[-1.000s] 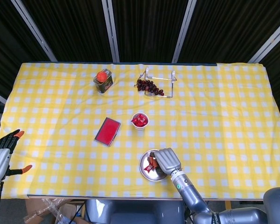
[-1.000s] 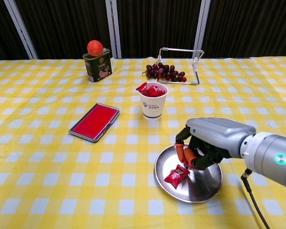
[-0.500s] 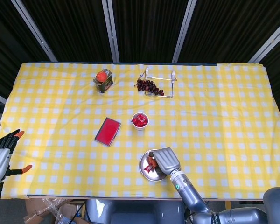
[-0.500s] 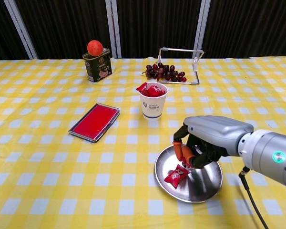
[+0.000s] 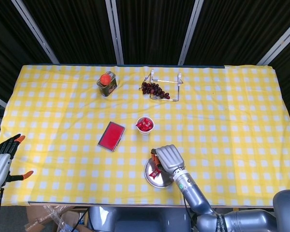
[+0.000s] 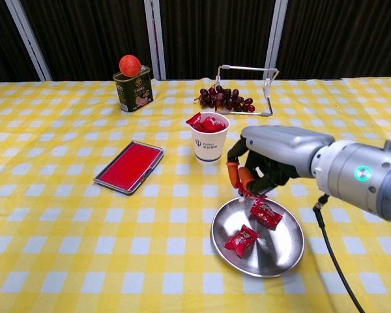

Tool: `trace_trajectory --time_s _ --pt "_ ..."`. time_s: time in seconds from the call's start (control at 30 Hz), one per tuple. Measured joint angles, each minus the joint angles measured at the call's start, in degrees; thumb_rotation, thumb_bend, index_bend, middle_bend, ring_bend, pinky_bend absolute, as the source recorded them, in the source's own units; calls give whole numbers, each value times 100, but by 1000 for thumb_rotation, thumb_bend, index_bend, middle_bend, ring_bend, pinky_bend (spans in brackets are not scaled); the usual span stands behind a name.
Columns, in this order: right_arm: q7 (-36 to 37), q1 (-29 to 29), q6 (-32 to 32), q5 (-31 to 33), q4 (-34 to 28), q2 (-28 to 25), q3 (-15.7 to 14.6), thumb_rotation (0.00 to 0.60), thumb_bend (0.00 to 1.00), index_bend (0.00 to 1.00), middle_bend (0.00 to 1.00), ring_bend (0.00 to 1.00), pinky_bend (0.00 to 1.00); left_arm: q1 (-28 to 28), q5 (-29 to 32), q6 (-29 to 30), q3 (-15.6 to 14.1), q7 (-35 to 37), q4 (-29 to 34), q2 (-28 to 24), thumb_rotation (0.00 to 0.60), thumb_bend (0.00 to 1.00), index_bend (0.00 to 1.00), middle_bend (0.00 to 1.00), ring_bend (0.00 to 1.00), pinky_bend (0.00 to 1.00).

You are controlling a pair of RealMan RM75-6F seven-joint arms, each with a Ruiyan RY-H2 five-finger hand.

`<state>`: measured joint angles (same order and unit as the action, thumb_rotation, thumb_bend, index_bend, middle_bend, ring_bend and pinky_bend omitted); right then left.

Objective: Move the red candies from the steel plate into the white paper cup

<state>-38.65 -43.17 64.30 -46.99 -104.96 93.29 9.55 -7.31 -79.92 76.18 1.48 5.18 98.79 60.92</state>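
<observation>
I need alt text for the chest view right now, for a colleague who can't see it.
The right hand hovers with curled fingers above the far rim of a steel plate holding two red candies, near a white paper cup already filled with candies. A red case, a tin topped with a fruit, and grapes lie beyond.

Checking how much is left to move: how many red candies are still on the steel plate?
2. One candy lies near the plate's front left; the other lies further back, just below the right hand. The steel plate shows no more, though the hand's fingers may hide one.
</observation>
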Motion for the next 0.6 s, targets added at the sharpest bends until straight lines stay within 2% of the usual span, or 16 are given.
trace_trajectory --time_s 0.2,0.37,0.43,0.6 --pt "-172 -363 -63 425 78 -74 548 600 769 562 804 830 923 -13 39 -36 9 2 9 -8 600 44 0 0 0 0" --pt "-336 -904 -278 940 505 -86 1115 600 773 562 804 830 923 -55 178 -151 39 -27 33 -13 600 44 0 0 0 0" --pt "-399 -1136 -378 1164 735 -74 1262 600 773 562 804 830 923 -66 208 -183 43 -37 48 -17 600 44 0 0 0 0" --pt "-439 -1495 -577 1463 1211 9 1417 600 773 562 804 830 923 -89 263 -243 48 -63 73 -32 600 44 0 0 0 0"
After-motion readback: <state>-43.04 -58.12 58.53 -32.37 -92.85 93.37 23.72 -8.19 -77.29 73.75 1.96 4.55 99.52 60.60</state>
